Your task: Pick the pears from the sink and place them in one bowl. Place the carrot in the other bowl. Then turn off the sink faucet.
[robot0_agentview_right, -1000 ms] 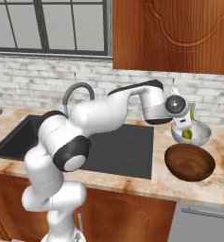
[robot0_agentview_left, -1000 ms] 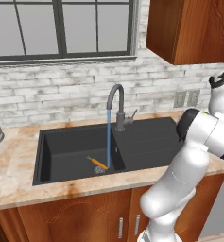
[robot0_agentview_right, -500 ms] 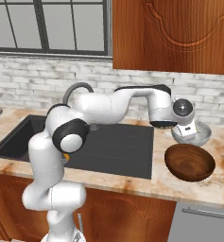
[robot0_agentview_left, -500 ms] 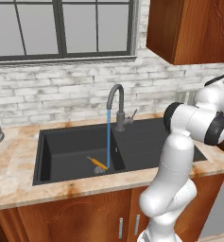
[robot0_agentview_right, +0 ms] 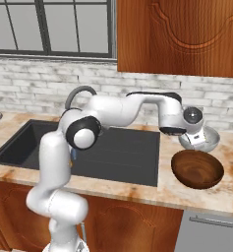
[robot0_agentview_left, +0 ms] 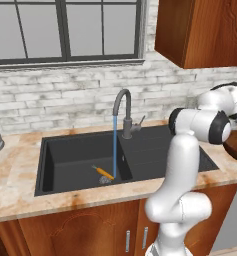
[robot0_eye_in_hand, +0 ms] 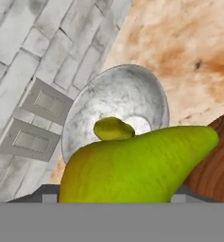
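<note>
Hand view is showing a large yellow-green pear (robot0_eye_in_hand: 137, 165) sitting close against the camera, low in the frame where the jaws would be; the jaws are clamped on this pear, standing wide around it. Beyond it, the pale grey metal bowl (robot0_eye_in_hand: 85, 118) is already holding a first pear (robot0_eye_in_hand: 113, 128), which is lying near the bowl's centre. The dark brown wooden bowl (robot0_eye_in_hand: 217, 165) is showing at the edge, just beside the grey one.

Right base view is placing the gripper (robot0_agentview_right: 199, 141) over the near rim of the grey bowl, with the wooden bowl in front of it on the worktop (robot0_agentview_right: 231, 189) and looking empty.

Left base view is showing the carrot (robot0_agentview_left: 104, 173) lying on the floor of the black sink (robot0_agentview_left: 65, 165), beside the drain, with water running from the gooseneck faucet (robot0_agentview_left: 124, 112) onto that spot.

Judgement: one pear is delivered and the second is awaiting release over the grey bowl. Remaining are the release, the carrot's transfer to the wooden bowl, and shutting off the faucet.
</note>
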